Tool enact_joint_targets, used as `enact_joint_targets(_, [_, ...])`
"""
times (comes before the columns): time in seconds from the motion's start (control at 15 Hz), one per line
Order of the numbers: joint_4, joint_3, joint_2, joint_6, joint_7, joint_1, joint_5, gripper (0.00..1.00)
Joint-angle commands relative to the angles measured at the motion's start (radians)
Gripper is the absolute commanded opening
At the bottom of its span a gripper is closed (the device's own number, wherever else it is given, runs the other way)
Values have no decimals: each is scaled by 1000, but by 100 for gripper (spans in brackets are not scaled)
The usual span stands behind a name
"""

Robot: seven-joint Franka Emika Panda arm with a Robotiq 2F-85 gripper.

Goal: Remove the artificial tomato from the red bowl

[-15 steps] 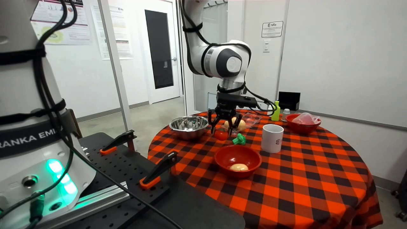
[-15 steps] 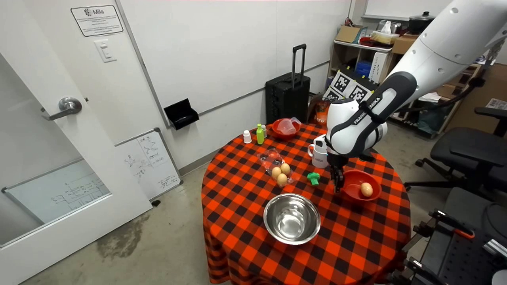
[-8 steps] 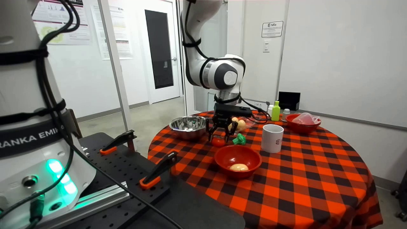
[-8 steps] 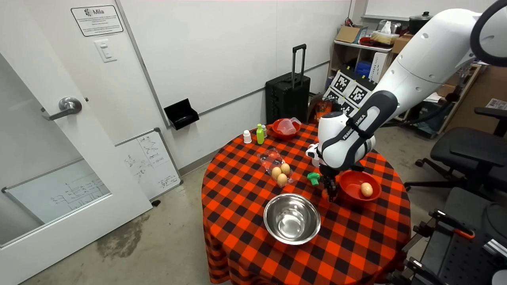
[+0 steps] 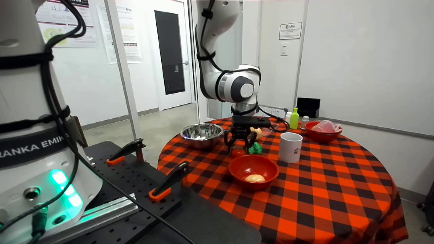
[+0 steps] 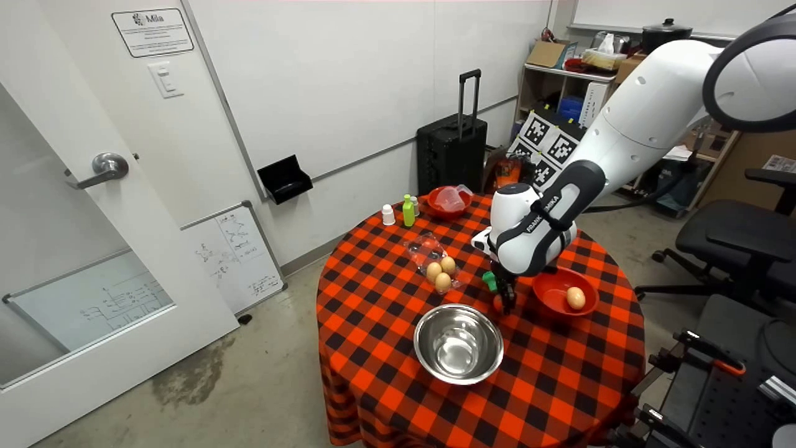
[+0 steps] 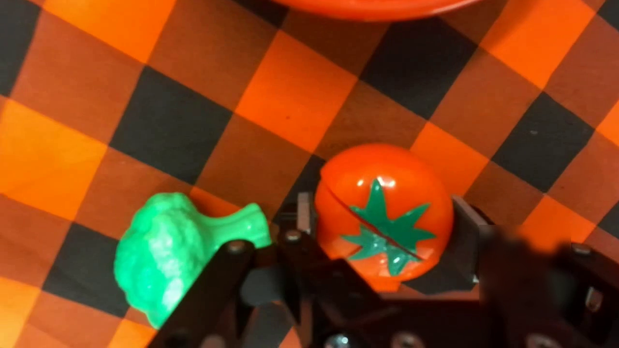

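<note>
The artificial tomato (image 7: 382, 208) is outside the red bowl (image 5: 249, 163), low at the counter (image 5: 325, 189) and apart from the bowl's rim; whether its underside touches the checked cloth (image 6: 373, 298) I cannot tell. The hand (image 7: 385, 221) points down and is open around the tomato, a pad (image 7: 305, 210) on each side, with the green leaf shape and a dark slit showing between them. Just beside one finger (image 7: 288, 220) lies a green broccoli piece (image 7: 162, 251), partly covered by the hand's linkage (image 7: 213, 280) in the wrist view. In an exterior view the tomato is between the red bowl and a shiny steel bowl (image 6: 459, 354). The red bowl holds one brown egg (image 6: 575, 298), and near it a white mug (image 5: 290, 147) stands upright. Farther off, three more eggs (image 6: 442, 283) sit at one end of a clear plastic tray (image 6: 425, 247). Near the counter's edge, well apart from the hand, stand a lime-green bottle (image 6: 408, 213), two small white-topped containers (image 6: 388, 215) and a red dish (image 5: 320, 136) with a translucent jug (image 6: 449, 199) in it. The white arm (image 6: 625, 137) leans in over the counter, and its base (image 5: 40, 176) carries bright green lights (image 5: 66, 189). By the whiteboard (image 6: 348, 74) stands a black suitcase (image 6: 451, 155) with its handle up.
</note>
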Motion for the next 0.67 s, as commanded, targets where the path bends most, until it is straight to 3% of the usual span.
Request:
enact_joint_targets(0.0, [44,-22,35,19,52,20,-35,94])
enact_joint_targets(0.13, [45,-18,34,12,58,12,-33,100])
enact_joint_targets(0.6, [17,-9,-4,-26,61,-13,-26,100])
